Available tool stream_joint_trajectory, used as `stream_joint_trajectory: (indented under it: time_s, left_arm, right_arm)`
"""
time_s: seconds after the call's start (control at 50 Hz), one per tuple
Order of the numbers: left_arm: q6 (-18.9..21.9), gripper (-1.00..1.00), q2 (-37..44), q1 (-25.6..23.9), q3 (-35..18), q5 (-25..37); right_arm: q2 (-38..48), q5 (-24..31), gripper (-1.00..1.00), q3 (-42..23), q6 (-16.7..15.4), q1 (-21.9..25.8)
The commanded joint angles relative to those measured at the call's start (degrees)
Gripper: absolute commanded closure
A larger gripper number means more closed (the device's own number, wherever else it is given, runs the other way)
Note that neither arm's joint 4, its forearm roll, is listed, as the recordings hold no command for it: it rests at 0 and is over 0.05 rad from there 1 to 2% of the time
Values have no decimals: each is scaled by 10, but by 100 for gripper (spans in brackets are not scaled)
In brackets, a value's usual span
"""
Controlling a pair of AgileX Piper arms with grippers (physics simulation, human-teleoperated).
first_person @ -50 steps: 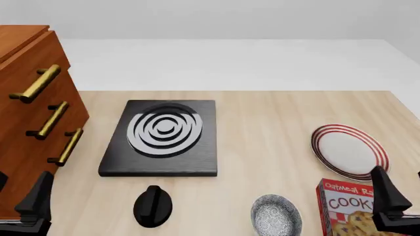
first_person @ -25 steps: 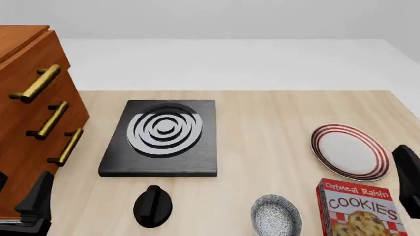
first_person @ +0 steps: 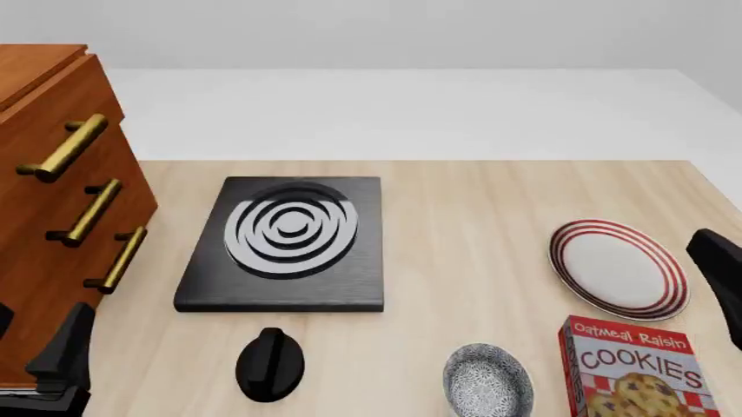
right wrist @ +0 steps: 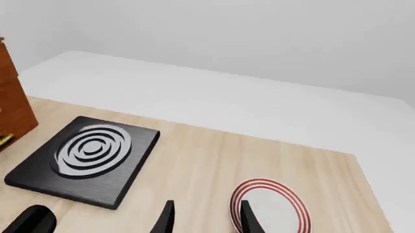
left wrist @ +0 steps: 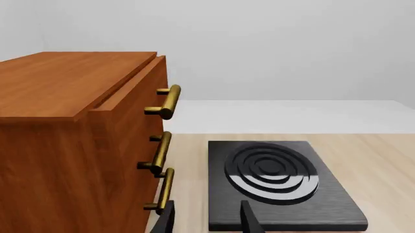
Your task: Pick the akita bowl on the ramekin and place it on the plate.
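Observation:
The akita bowl (first_person: pixel 487 380), speckled grey inside with a dark rim, sits near the table's front edge, left of a cookie box. The ramekin is hidden. At the right side of the table lies the plate (first_person: pixel 617 268) (right wrist: pixel 271 206), white with red rings. My right gripper (first_person: pixel 721 282) (right wrist: pixel 207 221) hangs at the right edge, beside the plate and above the table; its fingers stand apart, open and empty. My left gripper (first_person: pixel 52 360) (left wrist: pixel 206 222) is low at the front left beside the cabinet, open and empty, far from the bowl.
A wooden cabinet (first_person: pixel 52 200) (left wrist: pixel 71 141) with brass handles fills the left. A black stove plate (first_person: pixel 288 239) (left wrist: pixel 275 177) (right wrist: pixel 87 158) lies mid-table. A black knob-shaped object (first_person: pixel 269 363) stands in front of it. A red cookie box (first_person: pixel 635 369) stands between bowl and right edge.
My right gripper has lifted from over the cookie box and moved to the right edge beside the plate. The left arm and the bowl have not moved.

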Motion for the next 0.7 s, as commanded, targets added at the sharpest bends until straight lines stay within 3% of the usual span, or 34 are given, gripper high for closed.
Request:
stream_joint_trajectory:
  time_s: [0.02, 0.1, 0.12, 0.2, 0.4, 0.54, 0.58, 0.7]
  left_arm:
    - [0, -100, 0, 0, 0, 0]
    - [0, -100, 0, 0, 0, 0]
    - [0, -100, 0, 0, 0, 0]
    - [0, -100, 0, 0, 0, 0]
    - [0, -100, 0, 0, 0, 0]
    - [0, -100, 0, 0, 0, 0]
    - [0, -100, 0, 0, 0, 0]
    - [0, -100, 0, 0, 0, 0]
  right_arm:
    - [41, 71, -100, -66, -26, 64]
    - [60, 93, -100, -77, -33, 103]
    - [76, 105, -100, -85, -4, 124]
    - [106, 127, -100, -88, -24, 162]
    - [129, 135, -100, -85, -52, 179]
    - [159, 169, -100, -106, -65, 226]
    - [158, 175, -100, -114, -93, 226]
    - [182, 190, -100, -110, -102, 251]
